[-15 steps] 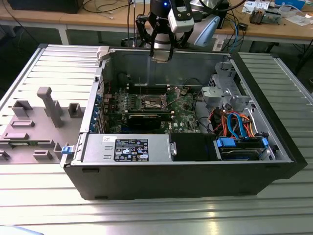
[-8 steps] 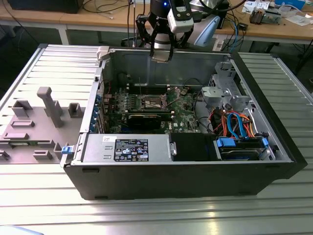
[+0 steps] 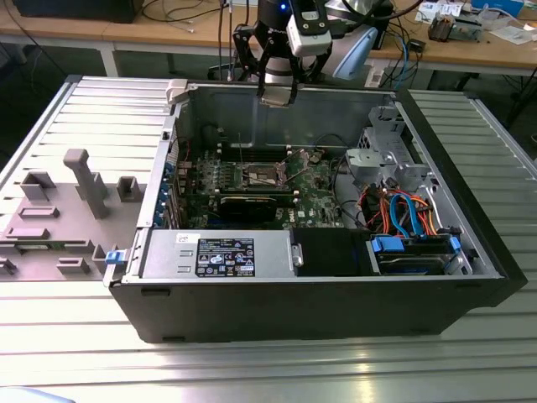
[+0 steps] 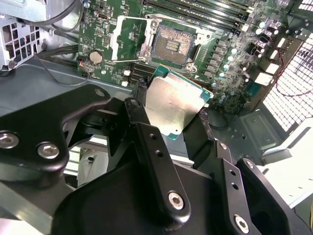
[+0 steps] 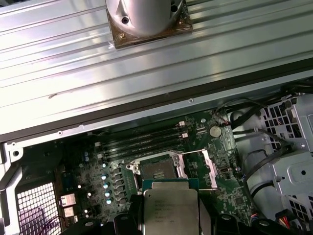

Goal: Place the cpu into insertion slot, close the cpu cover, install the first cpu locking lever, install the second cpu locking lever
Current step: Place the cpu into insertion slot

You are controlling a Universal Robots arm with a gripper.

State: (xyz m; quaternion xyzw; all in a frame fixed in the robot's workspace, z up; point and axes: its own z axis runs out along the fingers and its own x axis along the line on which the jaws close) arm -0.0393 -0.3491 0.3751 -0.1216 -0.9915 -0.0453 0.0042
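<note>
The gripper (image 3: 277,94) is clamping the cpu (image 5: 170,213), its two black fingers (image 4: 140,100) pressing on opposite edges of the chip. The gripper is hanging well above the insertion slot (image 3: 262,175), at about the height of the computer case's (image 3: 319,277) top rim in the exterior view, so chip and slot are well apart.

The slot is lying bare, its dark centre exposed in both wrist views. The cpu cover (image 4: 116,43) is standing open just beside the slot, hinged away from it. A thin wire lever (image 4: 122,60) is lying loose near the slot, not latched.

Handling, as a judgement: the chip is looking light, stiff and flat, with a smooth metal top that could slide under a weak hold. Its underside and the slot's contacts are probably fragile, so a skewed or forced seating is risking damage. The edges are the right place to hold it, which is where the fingers are sitting now; the top and underside are staying free.

Orientation: the chip is facing metal top up towards the wrist cameras, underside towards the slot. It is near square, so no long axis is standing out. In the first wrist view its sides are running roughly parallel to the slot's sides; any small tilt I cannot tell
</note>
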